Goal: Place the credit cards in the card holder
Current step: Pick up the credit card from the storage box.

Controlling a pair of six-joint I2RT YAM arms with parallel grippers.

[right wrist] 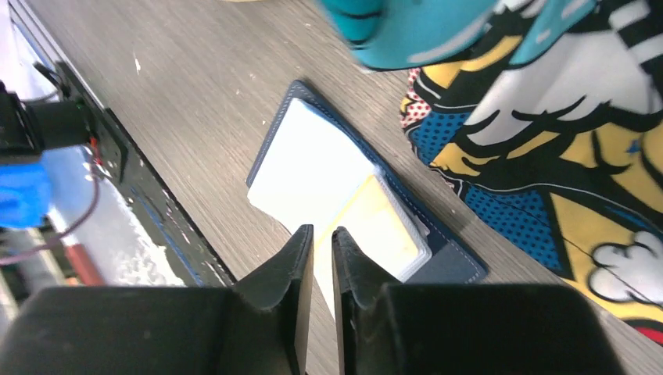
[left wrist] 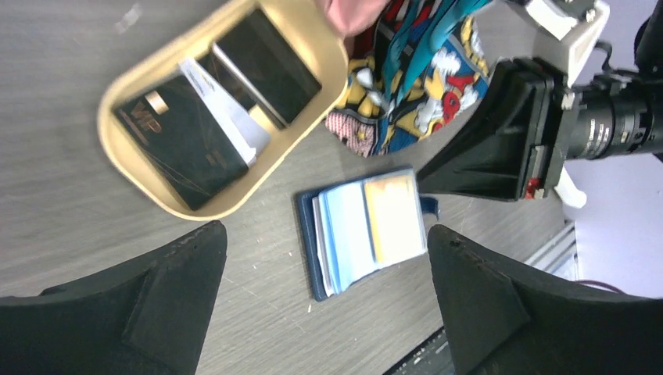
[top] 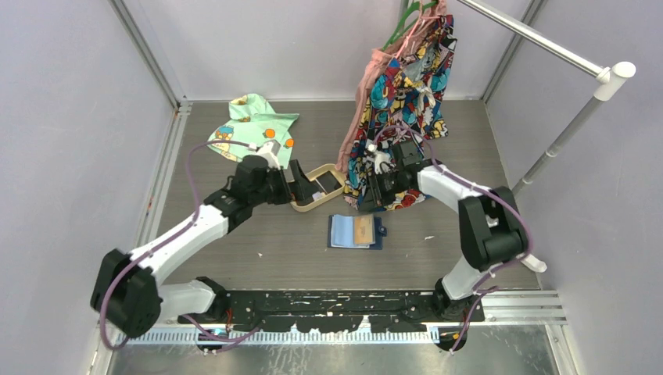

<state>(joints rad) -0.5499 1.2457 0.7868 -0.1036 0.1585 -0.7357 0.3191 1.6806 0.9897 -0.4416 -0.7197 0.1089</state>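
Arms both angle inward toward the table centre. Left gripper (top: pixel 300 184) hangs at the left end of the tan tray (left wrist: pixel 223 206), fingers spread wide apart and holding nothing. Right arm bends at its elbow on the right and sets the right gripper (top: pixel 378 187) over the patterned cloth (top: pixel 406 86), fingers almost touching, nothing between them. Dark cards (left wrist: pixel 184 141) lie in the tray. Wallet (top: pixel 344 232) lies open on the table (top: pixel 258 250), nearer than both grippers, with an orange card (left wrist: pixel 395 217) in it
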